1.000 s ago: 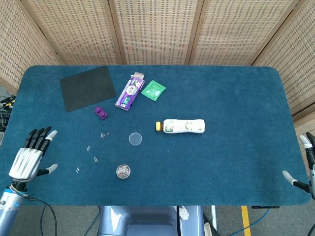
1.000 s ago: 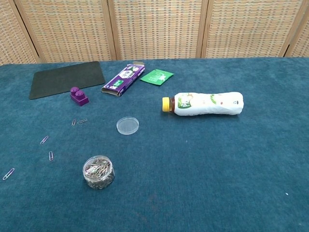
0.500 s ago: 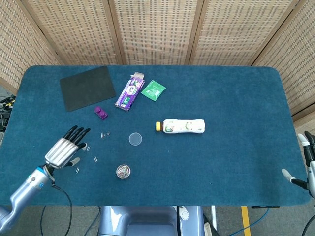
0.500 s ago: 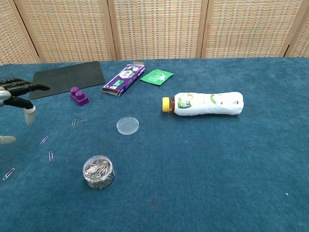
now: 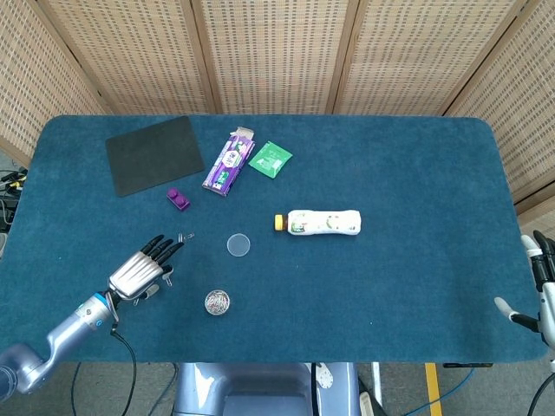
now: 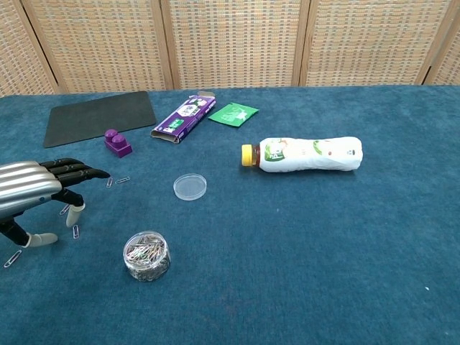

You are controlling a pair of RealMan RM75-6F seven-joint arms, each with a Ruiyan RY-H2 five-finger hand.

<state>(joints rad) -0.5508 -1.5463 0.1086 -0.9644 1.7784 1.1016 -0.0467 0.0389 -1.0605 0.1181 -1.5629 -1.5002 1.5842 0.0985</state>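
My left hand [image 5: 143, 271] hovers low over the blue table near its front left, fingers stretched out and apart, holding nothing. In the chest view the left hand [image 6: 36, 192] hangs over several loose paper clips [image 6: 75, 231]. A small clear jar of paper clips [image 5: 217, 302] stands just to its right, without its lid. The round clear lid [image 5: 238, 244] lies flat a little beyond the jar. My right hand [image 5: 542, 286] shows only at the table's far right edge, fingers apart and empty.
A white bottle with a yellow cap [image 5: 323, 223] lies on its side mid-table. Further back are a purple block [image 5: 178, 198], a purple box [image 5: 228, 161], a green packet [image 5: 270, 159] and a black mat [image 5: 154, 154]. Wicker screens stand behind the table.
My left hand has moved in from the left edge toward the right, over the loose paper clips and closer to the jar. The right hand has barely moved.
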